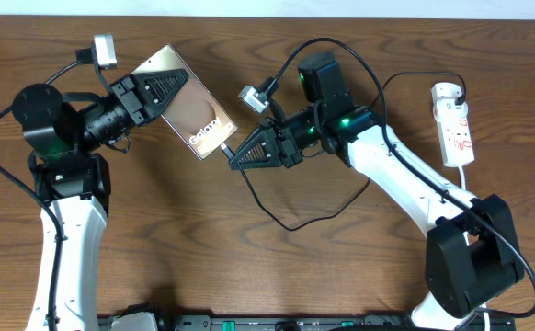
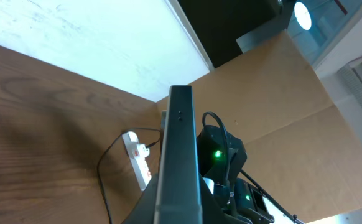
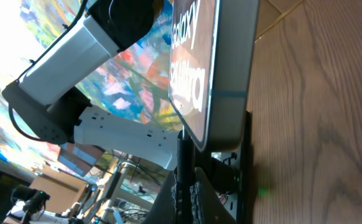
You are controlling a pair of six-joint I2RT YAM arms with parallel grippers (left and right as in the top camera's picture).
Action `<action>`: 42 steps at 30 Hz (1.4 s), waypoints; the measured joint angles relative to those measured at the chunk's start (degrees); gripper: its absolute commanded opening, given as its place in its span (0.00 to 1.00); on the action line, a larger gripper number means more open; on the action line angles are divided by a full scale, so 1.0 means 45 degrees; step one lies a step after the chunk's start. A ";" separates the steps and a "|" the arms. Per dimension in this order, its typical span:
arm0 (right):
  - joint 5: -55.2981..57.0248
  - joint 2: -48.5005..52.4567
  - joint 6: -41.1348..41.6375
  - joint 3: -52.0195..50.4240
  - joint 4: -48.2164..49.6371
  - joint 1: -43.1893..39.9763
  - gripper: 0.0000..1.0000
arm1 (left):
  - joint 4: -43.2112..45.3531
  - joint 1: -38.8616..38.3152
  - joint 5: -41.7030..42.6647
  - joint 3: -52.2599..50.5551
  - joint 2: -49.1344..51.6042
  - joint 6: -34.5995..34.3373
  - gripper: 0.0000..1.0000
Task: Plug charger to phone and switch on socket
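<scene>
Brown wooden surface [image 1: 249,276] underneath, the left fingers [image 1: 150,92] pinch the phone [image 1: 192,115] tilted clear of it, its lower end offered to the right fingers [image 1: 256,152]. These nip the charger [image 1: 290,227] tip at that end, right up against the charging socket [image 1: 453,124].

1. The phone [image 1: 187,101] shows white "Galaxy" lettering near its lower end in the overhead view.
2. In the right wrist view, the phone's face reads "Galaxy". A second line beneath ends in "Ultra"; the characters before it start with S but are too blurred to read.
3. The power strip [image 1: 455,124] bears red marks, too small to read.
</scene>
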 measured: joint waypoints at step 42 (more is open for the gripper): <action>-0.0019 0.0000 0.0000 -0.0024 0.0092 0.0000 0.01 | 0.0053 -0.0364 -0.0476 0.0000 0.0000 -0.0044 0.07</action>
